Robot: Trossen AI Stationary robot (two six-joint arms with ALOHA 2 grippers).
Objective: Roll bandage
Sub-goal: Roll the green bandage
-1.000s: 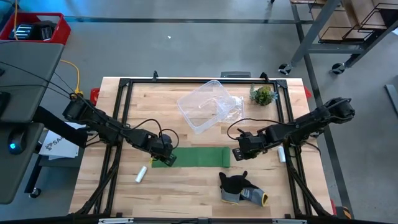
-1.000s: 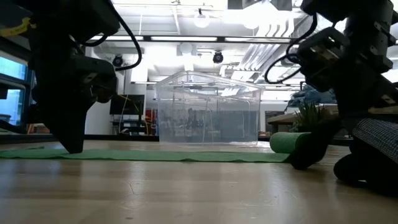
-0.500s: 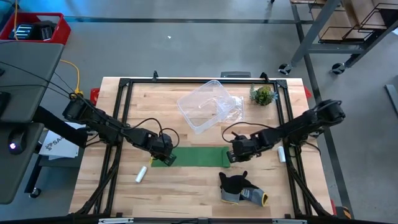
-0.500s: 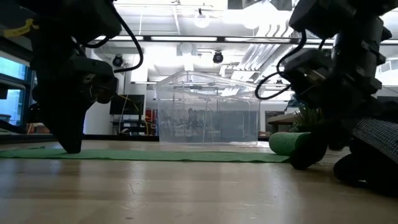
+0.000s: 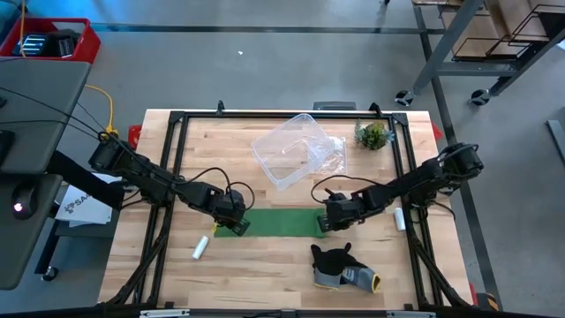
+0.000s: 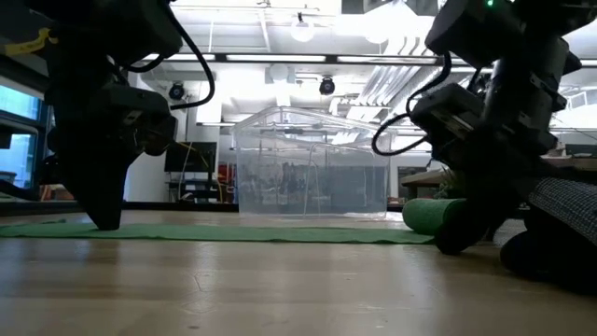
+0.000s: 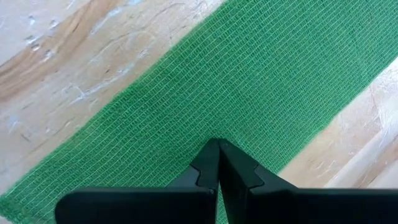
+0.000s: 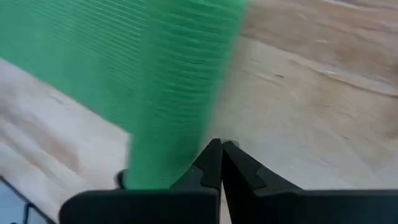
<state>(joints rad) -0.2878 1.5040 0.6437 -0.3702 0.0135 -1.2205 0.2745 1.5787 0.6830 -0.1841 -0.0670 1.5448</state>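
Observation:
The bright green bandage (image 5: 281,222) lies flat along the table's middle, and its right end is wound into a small roll (image 6: 427,216). My left gripper (image 5: 233,225) is shut and stands on the strip near its left end; it also shows in the low view (image 6: 105,222). My right gripper (image 5: 326,222) is shut and sits low at the roll's right side. In the right wrist view the roll (image 8: 180,93) lies just ahead of my right gripper's tips (image 8: 219,148). My left gripper presses its shut fingertips (image 7: 217,152) down on the flat strip near its left end (image 7: 205,106), coming from above. The strip lies flat on the table under them. My right gripper's shut fingers (image 6: 459,233) lean against the roll's right side (image 6: 446,217), slanting down from the table's right. The roll rests on the table.
A clear plastic container (image 5: 294,150) stands behind the bandage, with a small plant (image 5: 372,135) to its right. A dark grey glove (image 5: 342,266) lies near the front edge. One small white cylinder (image 5: 200,247) lies at the front left and another (image 5: 400,218) at the right.
My right gripper has gone toward the table's left, staying shut, and has pushed the roll a little along the strip. The flat part has grown slightly shorter at its right end. The left end stays pinned in place.

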